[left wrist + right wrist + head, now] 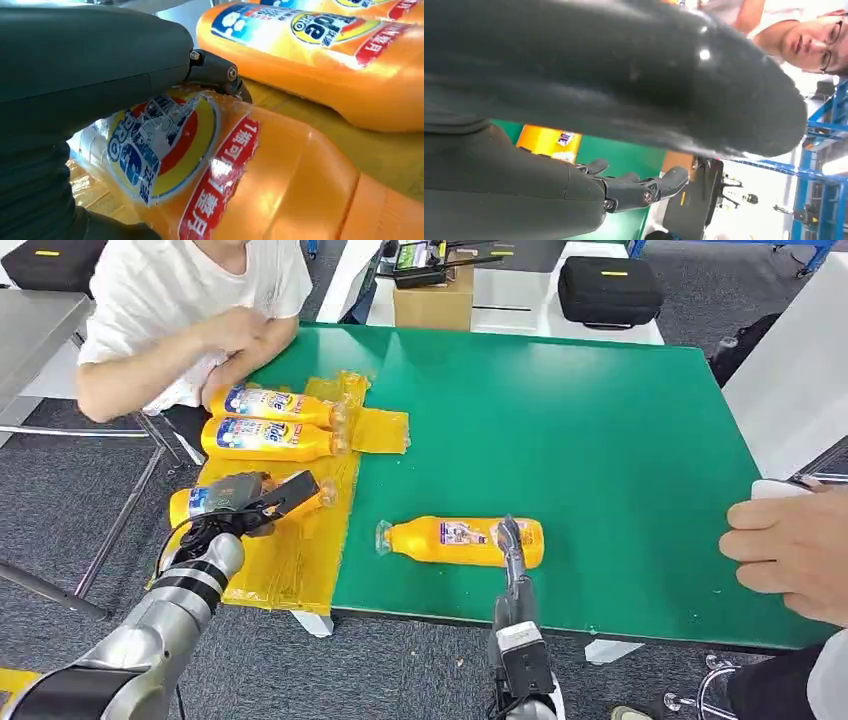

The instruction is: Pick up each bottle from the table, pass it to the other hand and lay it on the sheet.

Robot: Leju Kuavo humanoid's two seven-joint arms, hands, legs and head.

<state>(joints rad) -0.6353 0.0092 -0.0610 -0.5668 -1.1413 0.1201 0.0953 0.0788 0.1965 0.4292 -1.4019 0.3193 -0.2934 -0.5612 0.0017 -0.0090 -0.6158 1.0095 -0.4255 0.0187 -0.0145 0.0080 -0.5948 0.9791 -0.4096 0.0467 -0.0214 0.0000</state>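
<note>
Green tabletop (600, 440) fills my head view, with a crinkled yellow plastic sheet (300, 560) draped over its left end. Two orange detergent bottles with blue-and-white labels (268, 421) lie side by side on the sheet, long axes across the table, caps toward the table's middle. Nearer me, my left hand (235, 502) is wrapped around a third orange bottle (200, 502) lying on the sheet parallel to those two, cap also toward the middle; in the left wrist view the thumb (215, 72) presses on its label and a neighbouring bottle lies just beside it. A fourth orange bottle with a clear cap (460, 540) lies on the bare green surface close to the near edge, long axis across the table, cap pointing toward the sheet. My right hand (510, 540) rests over its base end with fingers (634, 187) apart, holding nothing. A seated person in a white shirt (190, 310) leans on the far left corner, and another person's hand (790, 545) rests at the right edge
</note>
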